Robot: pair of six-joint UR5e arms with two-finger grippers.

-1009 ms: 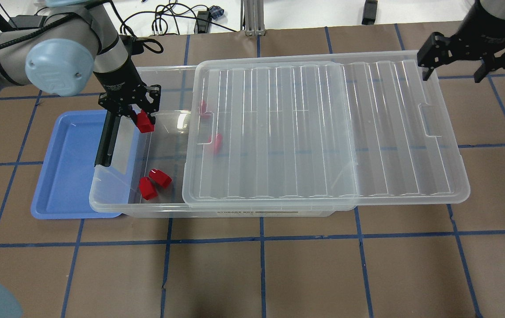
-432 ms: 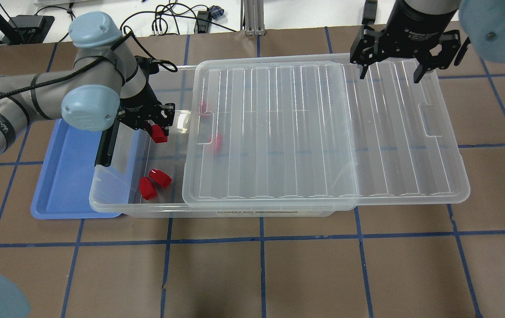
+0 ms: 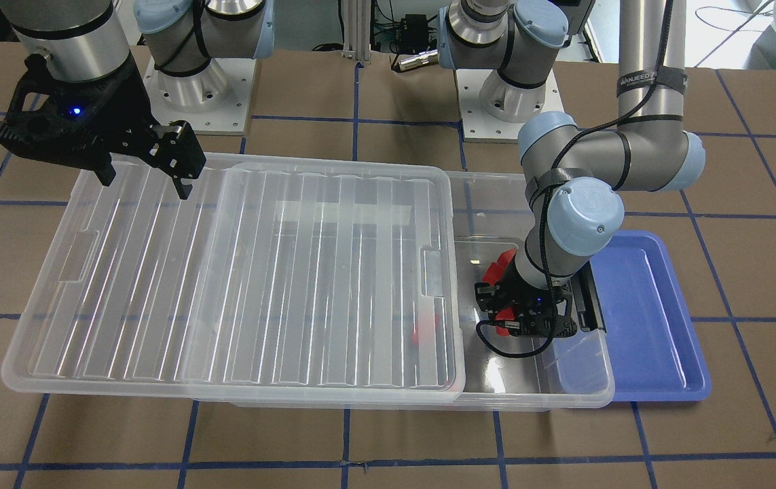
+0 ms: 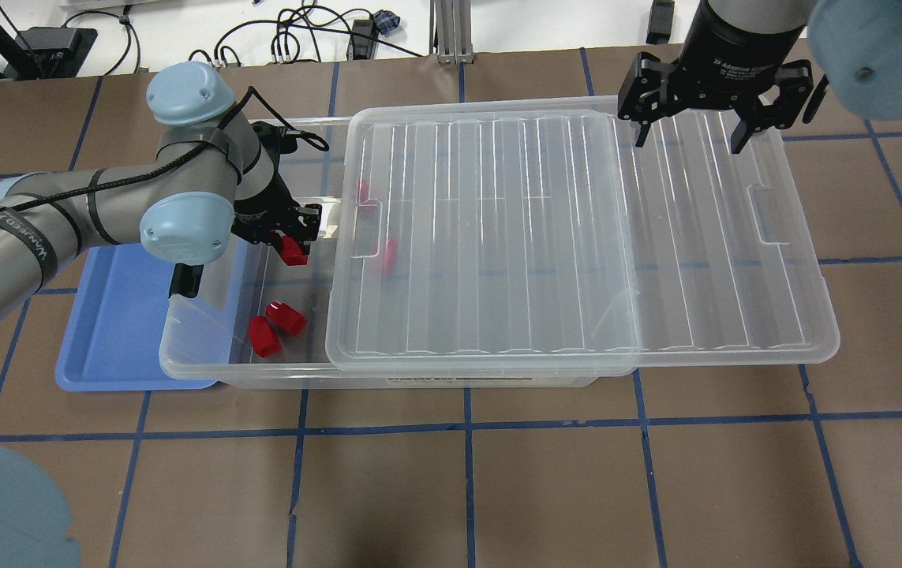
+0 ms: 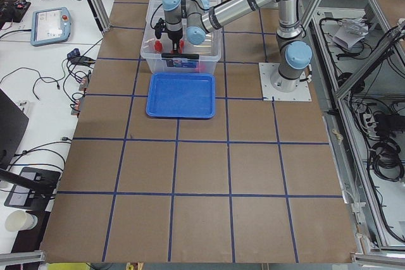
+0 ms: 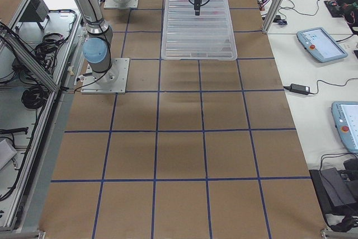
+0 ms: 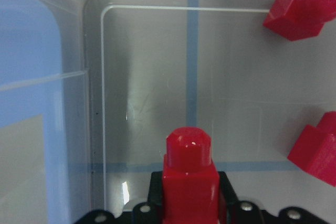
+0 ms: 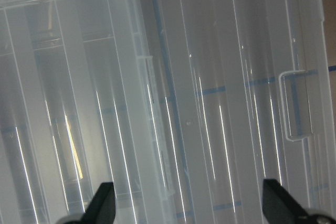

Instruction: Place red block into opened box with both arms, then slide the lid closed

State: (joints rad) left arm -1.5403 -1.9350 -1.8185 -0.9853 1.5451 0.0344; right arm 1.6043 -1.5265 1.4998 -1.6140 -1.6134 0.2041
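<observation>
The left gripper's (image 4: 290, 246) jaws are clamping the block (image 4: 293, 252), whose stub is pointing out past the fingertips in the wrist view. Taking the overhead view as the dial, the gripper is holding it inside the uncovered 9 o'clock end of the box (image 4: 206, 367), low between the walls. Whether it is touching the floor cannot be told.

The right gripper's (image 4: 689, 140) jaws are standing wide apart around nothing, and it is hovering over the lid's (image 4: 498, 237) 1 o'clock corner. The lid is lying on the box, shifted toward 3 o'clock and overhanging that end.

Two loose blocks (image 4: 265, 337) are lying together on the box floor at 6 o'clock from the held one. Two covered blocks (image 4: 387, 254) are showing blurred through the lid's 9 o'clock edge.

A tray (image 4: 119, 315) is sitting at the box's 9 o'clock end, partly showing through the clear wall.
</observation>
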